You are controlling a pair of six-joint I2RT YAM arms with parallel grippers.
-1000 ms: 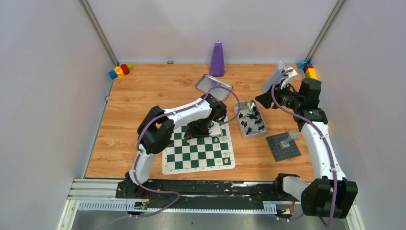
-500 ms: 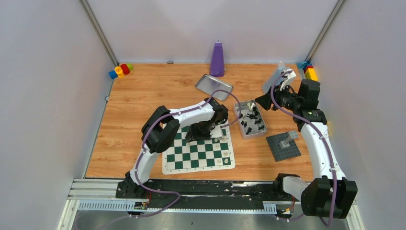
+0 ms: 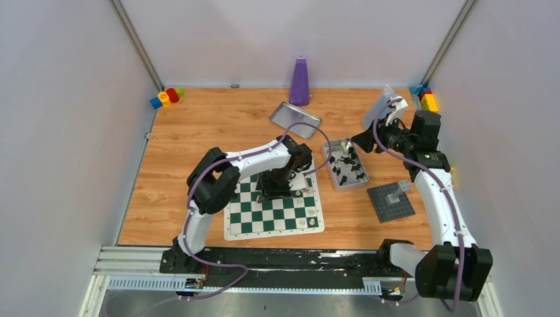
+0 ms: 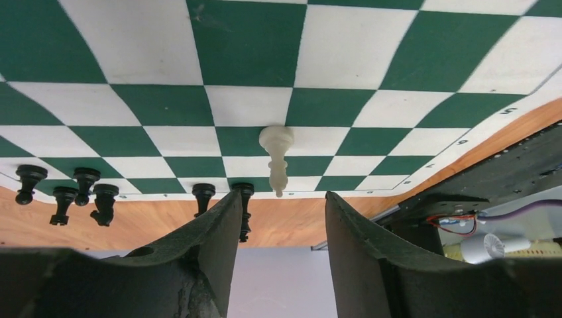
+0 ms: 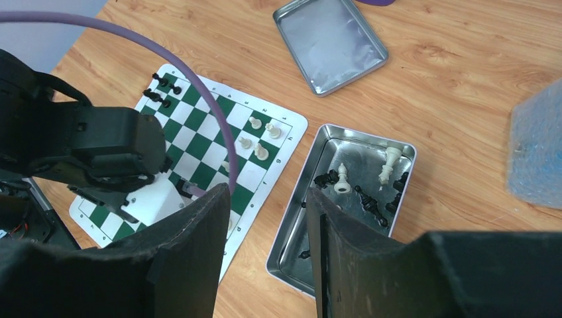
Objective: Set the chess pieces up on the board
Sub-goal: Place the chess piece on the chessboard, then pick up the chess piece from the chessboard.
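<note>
The green-and-white board (image 3: 245,226) lies in front of the left arm. My left gripper (image 3: 277,188) hangs low over its far side, open. In the left wrist view a cream-white piece (image 4: 276,159) stands upright on the board (image 4: 245,40) just beyond the open left gripper (image 4: 283,195), free of both fingers. Several black pieces (image 4: 66,192) stand along one edge. My right gripper (image 5: 268,195) is open and empty, high above a metal tin (image 5: 291,218) holding loose black and white pieces (image 5: 342,179). Several white pieces (image 5: 258,139) stand near the board's tin-side edge.
An empty silver tray (image 3: 294,119) lies behind the board, and a purple bottle (image 3: 300,82) stands at the back wall. A dark grey studded baseplate (image 3: 391,201) sits right of the tin (image 3: 328,173). Coloured blocks (image 3: 165,98) lie in the back corners, and a clear bag (image 3: 378,105) at back right.
My left gripper has opened and let go of the white piece, which now stands on the board. The left arm shifted slightly. The right arm has not moved.
</note>
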